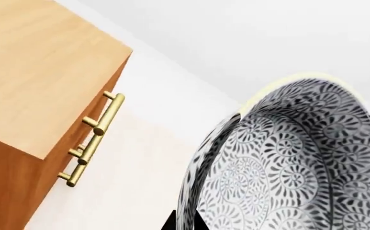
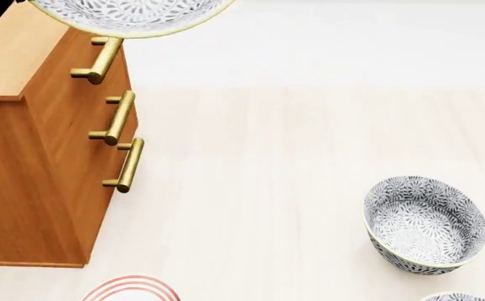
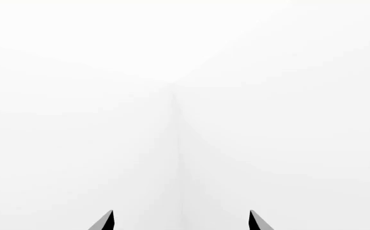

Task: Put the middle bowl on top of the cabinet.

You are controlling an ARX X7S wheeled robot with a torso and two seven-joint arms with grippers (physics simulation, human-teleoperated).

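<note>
The left gripper (image 1: 183,223) pinches the bowl (image 1: 287,163) by its rim, one dark fingertip on each side of the wall, so the bowl hangs tilted out ahead of the wrist with its patterned inside open to the camera. A rim pinch suits a bowl too wide to span. Seen from the head, the bowl is raised above the front edge of the cabinet (image 2: 33,157), over the top handle (image 2: 100,59) and not yet resting on the light wood top. My guess is that it is carried this high to clear that edge before being moved further in over the top. The right gripper (image 3: 181,223) is spread and holds nothing, facing only blank white. Two matching bowls (image 2: 425,224) sit on the table well away.
</note>
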